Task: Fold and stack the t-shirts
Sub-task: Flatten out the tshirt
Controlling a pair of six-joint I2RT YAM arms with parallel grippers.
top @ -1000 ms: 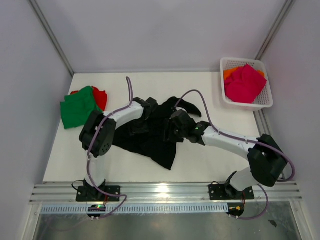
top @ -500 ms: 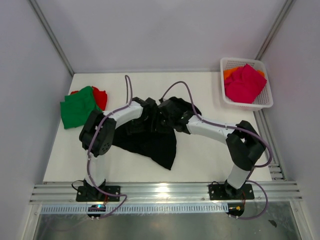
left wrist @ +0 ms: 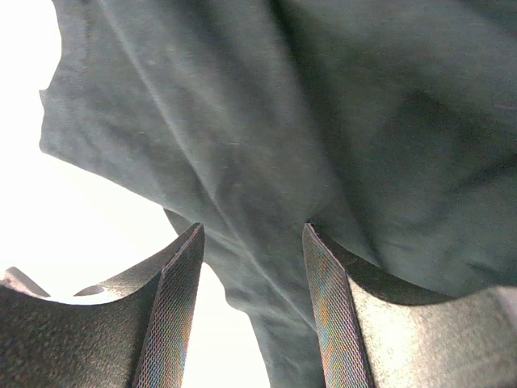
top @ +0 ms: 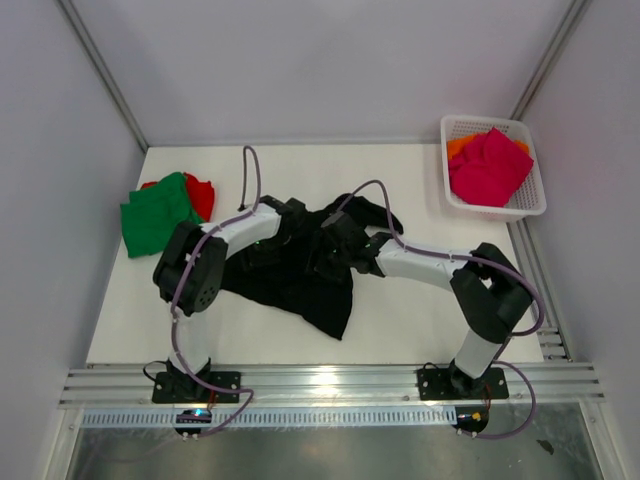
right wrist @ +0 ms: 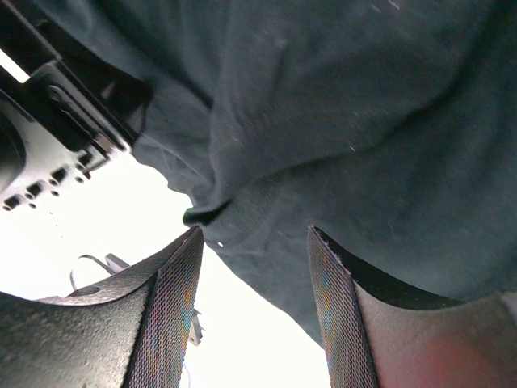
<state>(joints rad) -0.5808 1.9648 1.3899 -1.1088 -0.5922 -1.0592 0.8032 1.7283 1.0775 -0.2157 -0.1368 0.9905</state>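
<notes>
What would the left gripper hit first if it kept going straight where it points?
Most likely the black t-shirt. In the left wrist view the left gripper, fingers open, points straight at dark cloth, which fills the way ahead. How close it is I cannot tell.

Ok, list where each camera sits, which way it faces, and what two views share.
Top external: fixed overhead at the near side, looking down at the table, the black t-shirt and both whole arms.
Left wrist: on the left wrist, looking along the open left hand at the shirt; its two fingers show.
Right wrist: on the right wrist, looking past the open right hand at the shirt; its fingers show.
Shared: both wrist views show black cloth over white table.
</notes>
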